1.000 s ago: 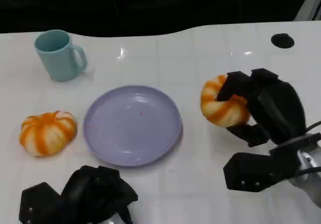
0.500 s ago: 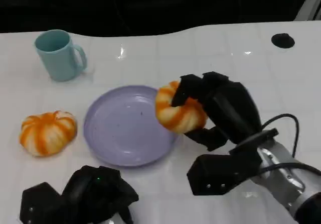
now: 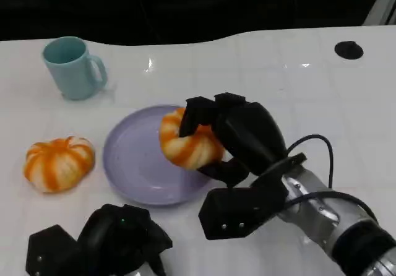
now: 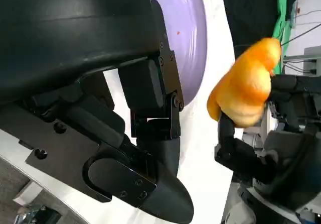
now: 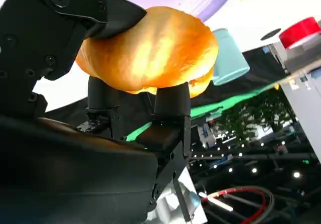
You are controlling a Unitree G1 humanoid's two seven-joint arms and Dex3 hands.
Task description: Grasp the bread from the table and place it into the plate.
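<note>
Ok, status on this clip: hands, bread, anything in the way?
Right hand grips the round orange-striped bread above the lilac round plate, not set down. Left hand low, holds nothing, fingers curled. Second striped bread and teal mug stand aside.

White table [image 3: 278,84] with plate [image 3: 133,164], mug [image 3: 71,67], bread [image 3: 59,163]

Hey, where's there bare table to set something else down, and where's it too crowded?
Bare table runs from the mug across to the black disc, beyond the plate. The far right side below that disc is free too. It is crowded at the plate, where the right hand holds bread above it, and near the left hand beside the other bread.
</note>
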